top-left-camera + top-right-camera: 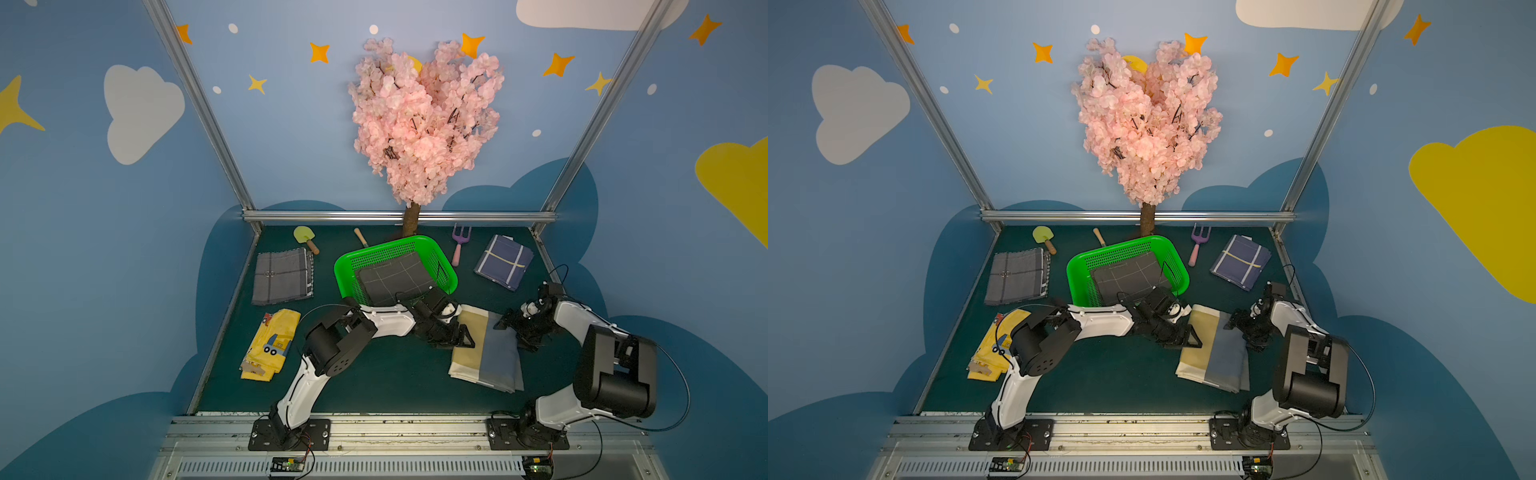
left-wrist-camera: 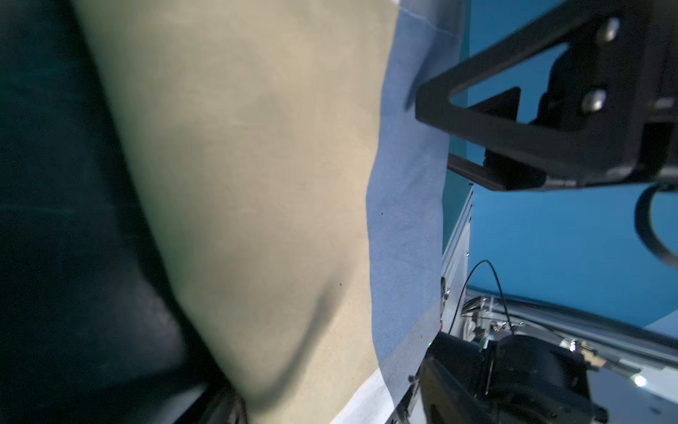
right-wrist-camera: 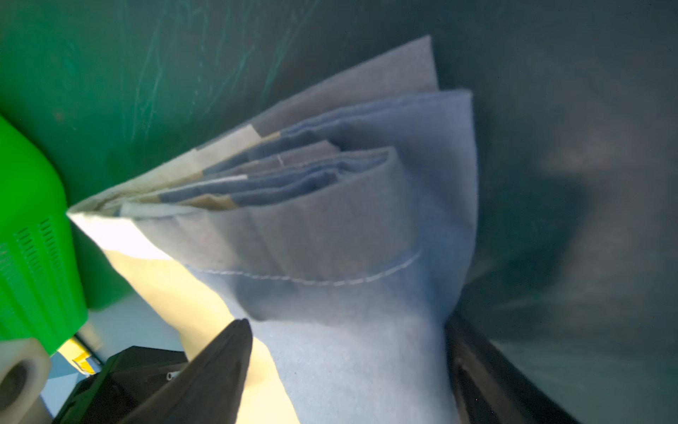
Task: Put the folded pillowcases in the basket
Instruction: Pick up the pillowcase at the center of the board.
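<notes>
1. Nearest the lens in both top views is the rail that carries the two arm bases. The basket sits well beyond it and already holds a dark cloth.
2. The pillowcase, tan and blue, lies flat on the mat. It is outside the basket, on the basket's rail side and off toward its right corner. In the right wrist view one pale corner comes just beside the basket wall.
3. Its long axis runs from the basket end toward the rail. Both grippers are at the pillowcase's long sides: the left gripper at the tan one, the right gripper at the blue one.
4. The left gripper is nearer the basket. The basket lies beyond both grippers and to their left, so the carry probably goes away from the rail and leftward.
5. In the right wrist view the pillowcase sits between the fingers, which stand apart with the cloth touching both. I cannot tell whether they grip it yet.
6. In the left wrist view tan cloth fills much of the picture, but between the jaws only the cloth's blue edge and the background show. The jaws stand apart, and I cannot tell whether they grip.
</notes>
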Available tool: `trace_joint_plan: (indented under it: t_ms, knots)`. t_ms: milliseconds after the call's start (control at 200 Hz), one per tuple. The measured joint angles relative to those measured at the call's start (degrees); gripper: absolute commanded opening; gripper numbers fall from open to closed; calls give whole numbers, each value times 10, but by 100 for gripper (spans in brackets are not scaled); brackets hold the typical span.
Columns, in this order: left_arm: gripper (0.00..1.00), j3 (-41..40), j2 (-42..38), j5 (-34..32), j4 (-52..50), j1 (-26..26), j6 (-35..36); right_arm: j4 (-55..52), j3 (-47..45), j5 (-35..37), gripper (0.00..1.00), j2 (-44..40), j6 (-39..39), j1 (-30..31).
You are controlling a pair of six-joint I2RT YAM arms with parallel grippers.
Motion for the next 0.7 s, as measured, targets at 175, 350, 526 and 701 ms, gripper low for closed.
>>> trace_joint_plan:
  t_ms: [175, 350, 526, 701]
  knots:
    - [7, -9, 11, -24, 3, 1, 6, 24, -11, -17, 40, 6, 2, 7]
    - [3, -13, 12, -27, 8, 0, 5, 34, -19, -29, 1, 16, 4, 13]
    - [3, -19, 7, -35, 13, -2, 6, 37, -19, -32, 0, 17, 2, 20]
    - [3, -30, -14, -71, -9, -12, 21, 27, -17, -25, 0, 7, 2, 44]
